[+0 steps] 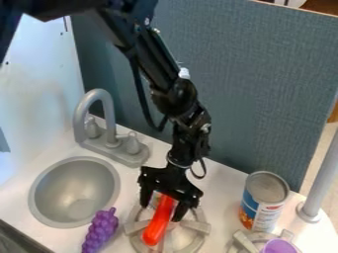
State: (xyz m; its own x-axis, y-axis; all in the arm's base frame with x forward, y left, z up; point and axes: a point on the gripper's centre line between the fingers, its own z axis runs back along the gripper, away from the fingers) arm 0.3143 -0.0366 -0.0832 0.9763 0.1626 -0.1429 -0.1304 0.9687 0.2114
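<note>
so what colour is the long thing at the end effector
Bright red-orange; the long thing at the end effector shows best in the camera view.

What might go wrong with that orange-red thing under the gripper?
The orange-red object lies at a slant at the burner, so a poor grip by the gripper might let it slide or twist. A swing toward the sink could knock the purple grapes; one the other way might tip the upright can.
</note>
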